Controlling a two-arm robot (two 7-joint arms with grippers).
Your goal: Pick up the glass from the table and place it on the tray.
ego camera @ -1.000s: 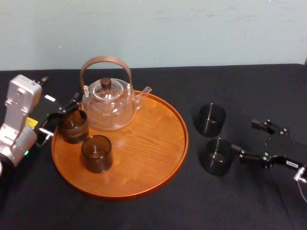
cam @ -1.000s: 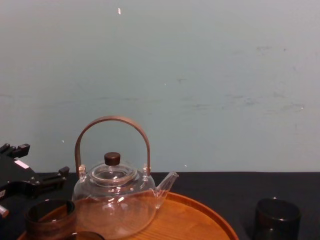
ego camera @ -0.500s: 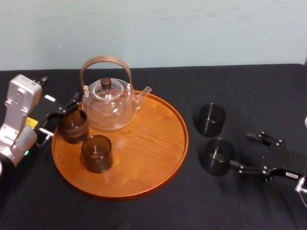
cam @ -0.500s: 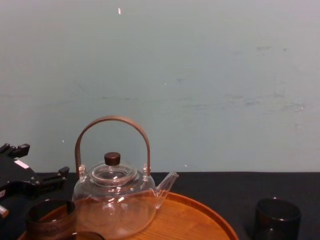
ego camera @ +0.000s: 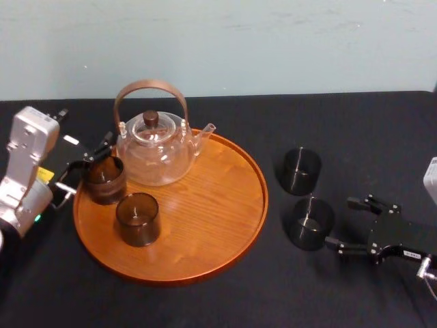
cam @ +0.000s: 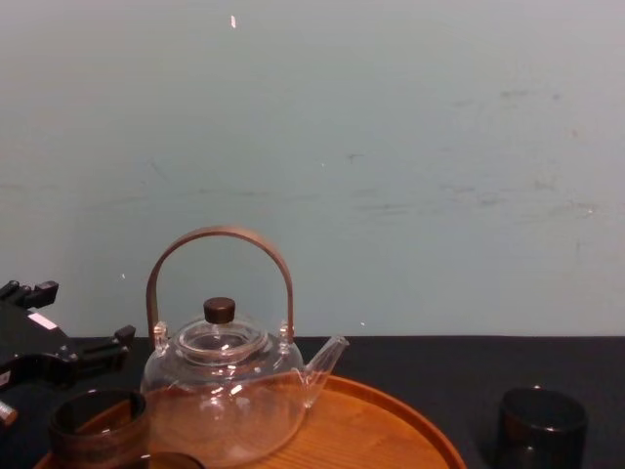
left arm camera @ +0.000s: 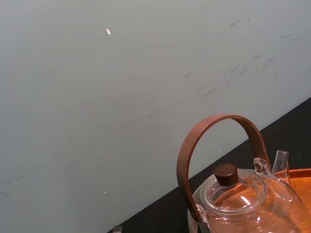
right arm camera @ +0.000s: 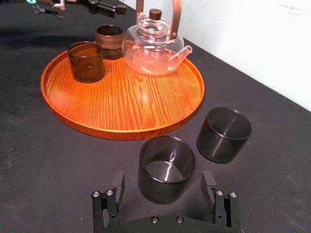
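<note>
Two dark smoky glasses stand on the black table right of the tray (ego camera: pixel 225 239). The nearer glass (ego camera: pixel 311 223) (right arm camera: pixel 166 167) is upright just at the fingertips of my right gripper (ego camera: pixel 339 223) (right arm camera: pixel 163 178). That gripper is open, with a gap on each side of the glass. The farther glass (ego camera: pixel 300 171) (right arm camera: pixel 223 133) (cam: pixel 542 425) stands free behind it. My left gripper (ego camera: pixel 85 166) is open at the tray's left edge, beside a glass on the tray (ego camera: pixel 104 179).
A clear teapot (ego camera: pixel 153 147) (cam: pixel 225 391) with a brown handle sits at the back of the tray, and a second dark glass (ego camera: pixel 137 219) stands at its front left. The tray's right half (right arm camera: pixel 146 102) is bare. A pale wall rises behind the table.
My right gripper has slid toward the table's front edge, from level with the gap between the two table glasses to level with the nearer one. The left arm has not moved.
</note>
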